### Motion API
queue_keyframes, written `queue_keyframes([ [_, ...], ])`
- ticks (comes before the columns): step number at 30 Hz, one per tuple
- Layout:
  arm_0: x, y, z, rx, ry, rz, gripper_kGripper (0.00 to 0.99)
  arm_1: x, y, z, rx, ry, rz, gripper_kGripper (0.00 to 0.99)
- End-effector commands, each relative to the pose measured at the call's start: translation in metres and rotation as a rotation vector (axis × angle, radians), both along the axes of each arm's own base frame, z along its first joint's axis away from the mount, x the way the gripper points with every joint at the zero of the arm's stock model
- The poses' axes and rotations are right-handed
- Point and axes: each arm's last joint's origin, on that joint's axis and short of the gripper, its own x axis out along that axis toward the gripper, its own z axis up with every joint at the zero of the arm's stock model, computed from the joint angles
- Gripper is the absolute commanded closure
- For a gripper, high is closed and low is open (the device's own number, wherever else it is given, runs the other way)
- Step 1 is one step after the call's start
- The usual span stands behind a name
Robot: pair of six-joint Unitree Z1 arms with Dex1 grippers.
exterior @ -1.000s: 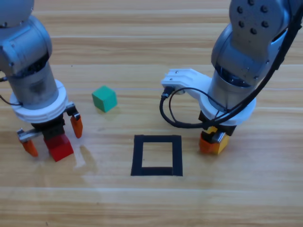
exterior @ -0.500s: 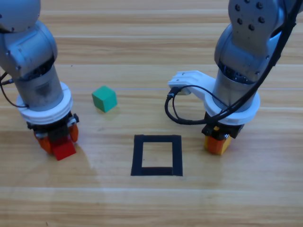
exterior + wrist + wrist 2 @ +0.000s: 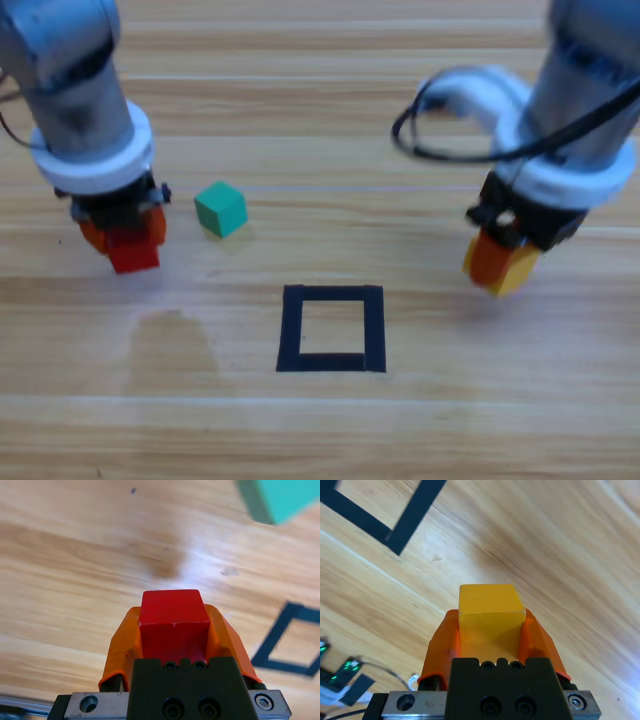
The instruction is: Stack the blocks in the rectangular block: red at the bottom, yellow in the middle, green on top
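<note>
My left gripper [image 3: 124, 240] is shut on the red cube [image 3: 133, 250] and holds it off the table at the left; the left wrist view shows the red cube [image 3: 173, 622] clamped between both orange jaws. At the right, my right gripper [image 3: 500, 262] is shut on the yellow cube [image 3: 512, 268], also lifted; the right wrist view has the yellow cube [image 3: 491, 615] between the jaws. The green cube [image 3: 220, 208] rests on the wood beside the left gripper. The black tape rectangle [image 3: 332, 328] lies in the middle with nothing inside it.
Wooden tabletop all around. A black cable [image 3: 440, 150] loops from the right arm above the table. A corner of the tape rectangle [image 3: 287, 640] shows in the left wrist view, and another corner [image 3: 395, 527] in the right wrist view.
Both arms have risen from the table, each carrying its cube. The left gripper closed on the red cube a second ago and lifted it. The right arm moved up and to the right.
</note>
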Motion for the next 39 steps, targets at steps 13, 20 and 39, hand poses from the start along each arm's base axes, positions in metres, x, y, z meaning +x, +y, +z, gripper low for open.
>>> queue_keyframes([
  [13, -0.046, -0.106, 0.006, 0.005, -0.014, -0.7, 0.97, -0.008, -0.039, 0.029, 0.055, 0.004, -0.126, 0.826],
  [20, -0.05, -0.141, -0.015, 0.009, 0.009, -0.7, 0.969, 0.01, -0.05, 0.02, 0.067, 0.036, -0.188, 0.826],
  [39, -0.042, -0.182, -0.045, 0.03, 0.016, -0.273, 0.962, 0.014, -0.057, 0.024, 0.092, 0.032, -0.202, 0.826],
])
